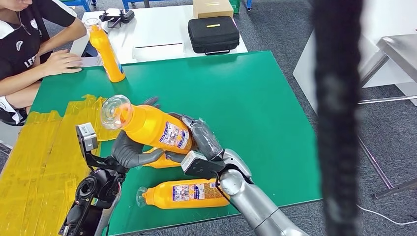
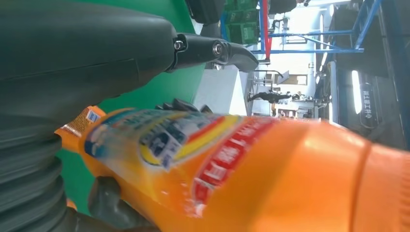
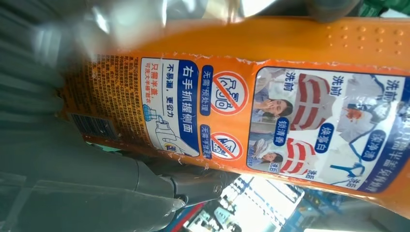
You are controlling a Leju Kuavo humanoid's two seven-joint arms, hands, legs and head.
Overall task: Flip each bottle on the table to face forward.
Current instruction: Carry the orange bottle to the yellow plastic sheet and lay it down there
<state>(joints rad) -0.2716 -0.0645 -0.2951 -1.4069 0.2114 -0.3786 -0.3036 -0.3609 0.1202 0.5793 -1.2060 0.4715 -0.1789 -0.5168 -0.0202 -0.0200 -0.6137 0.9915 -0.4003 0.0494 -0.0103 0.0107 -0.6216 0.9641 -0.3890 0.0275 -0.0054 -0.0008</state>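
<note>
An orange bottle [image 1: 147,125] with a clear cap is lifted above the green table [image 1: 246,98], tilted with its cap toward the left. My right hand [image 1: 201,140] grips its base end, and my left hand [image 1: 133,152] cups it from underneath. The same bottle [image 2: 251,169] shows its front label in the left wrist view, and in the right wrist view the bottle [image 3: 270,111] shows its back label. Another orange bottle [image 1: 184,192] lies on its side near the table's front edge. A third one [image 1: 160,162] lies partly hidden under the hands. One more bottle [image 1: 106,49] stands upright at the back left.
A person [image 1: 29,44] sits at the table's back left with a hand resting near the upright bottle. Yellow tape [image 1: 44,157] covers the table's left part. A white table [image 1: 157,29] behind carries a black case [image 1: 213,33] and a cardboard box [image 1: 212,7].
</note>
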